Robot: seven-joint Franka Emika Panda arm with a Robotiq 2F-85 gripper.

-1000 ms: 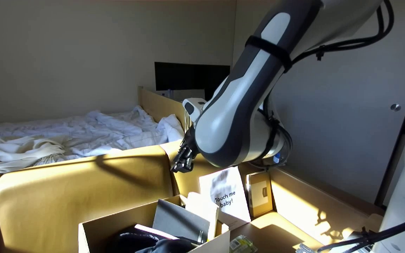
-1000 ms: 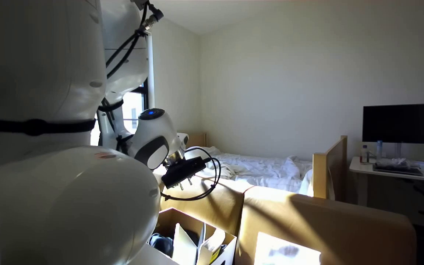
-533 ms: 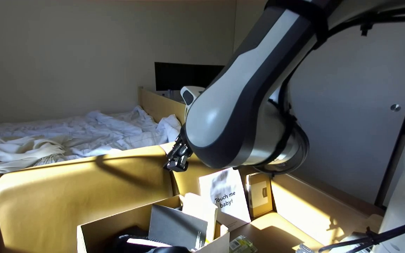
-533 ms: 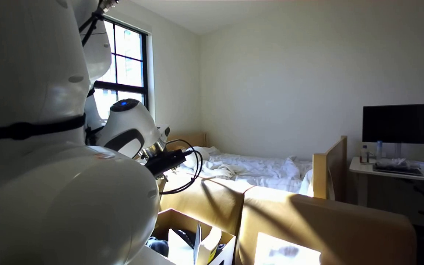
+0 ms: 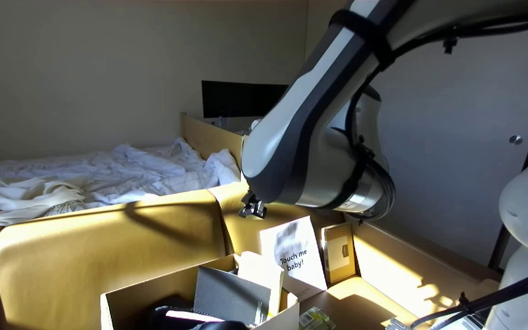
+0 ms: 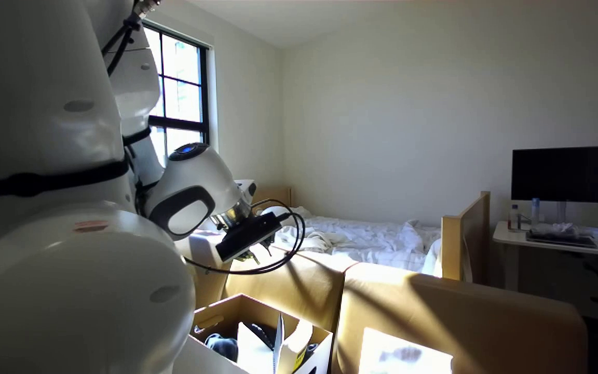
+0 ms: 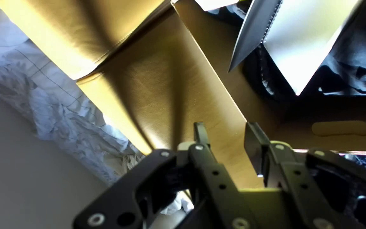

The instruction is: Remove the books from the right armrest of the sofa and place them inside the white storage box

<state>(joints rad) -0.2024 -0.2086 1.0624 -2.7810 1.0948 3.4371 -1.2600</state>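
I see a home: past the back edge of the sofa [image 5: 103, 256] stand a bed [image 6: 452, 246] with rumpled sheets [image 6: 377, 236] and a table [image 6: 510, 236] with a monitor [image 6: 571, 174].

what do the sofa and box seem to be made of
Sofa: probably leather or imitation leather, smooth and faintly glossy, from the sheen and stitching; I can't tell which. Box: likely cardboard, matt brown inside, white outside, from its thin walls and handle slot.

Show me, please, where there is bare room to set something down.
On the seat, a bare patch lies between the sign, the packet and the armrest. The box is crowded with books and dark cloth; beside its handle hole it is too dark to judge.
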